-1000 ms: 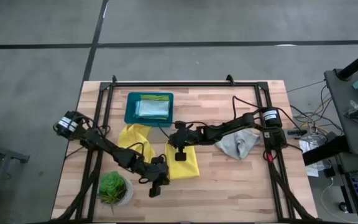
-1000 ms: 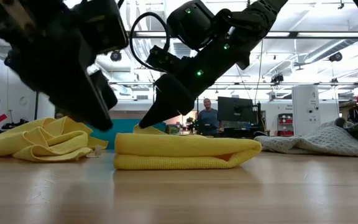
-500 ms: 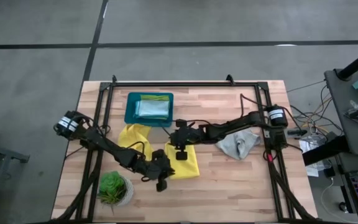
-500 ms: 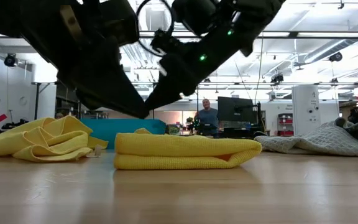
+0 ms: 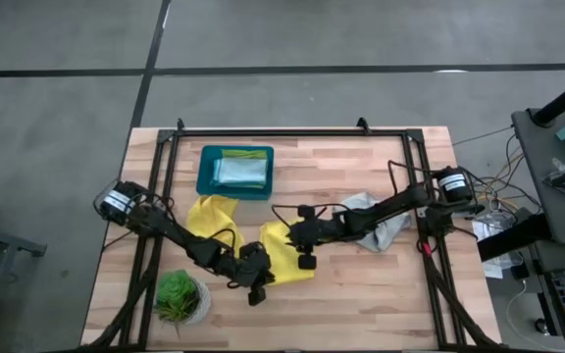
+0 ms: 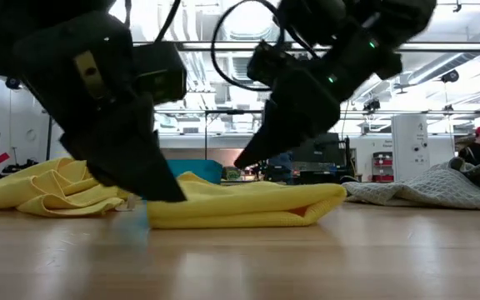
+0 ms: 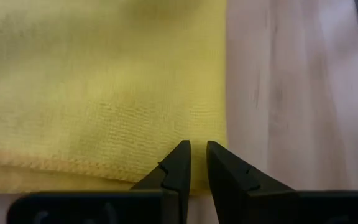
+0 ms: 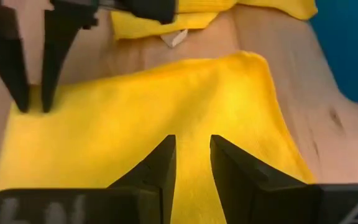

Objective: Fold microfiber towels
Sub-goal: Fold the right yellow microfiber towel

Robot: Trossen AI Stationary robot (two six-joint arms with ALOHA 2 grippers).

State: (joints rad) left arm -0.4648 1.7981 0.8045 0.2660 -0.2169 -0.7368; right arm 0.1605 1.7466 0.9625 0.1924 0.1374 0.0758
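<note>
– What sits nearest the front edge of the table?

– The plant, at the front left corner. Just beside it is the left gripper, tips down at the front left corner of the folded yellow towel.

– Is it holding the towel?

– Its own wrist view shows the left gripper with only a narrow gap between the fingers, tips right at the hemmed corner of the towel. The cloth lies flat under them; I see none pinched between. The right wrist view shows those fingers standing apart on the same corner.

– And the towel?

– It lies flat near the table's middle, folded over, with the rounded fold toward the right in the low view.

– The right gripper?

– The right gripper reaches in from the right and hangs over the towel's right half. In its wrist view the fingers are slightly parted, with nothing between them, pointing down at the yellow cloth.

– Farther back?

– A crumpled yellow towel lies left of the folded one, touching or nearly touching it. A grey towel lies bunched to the right, under the right arm. Behind both is the teal tray, holding a light blue towel on a lime green one.
</note>
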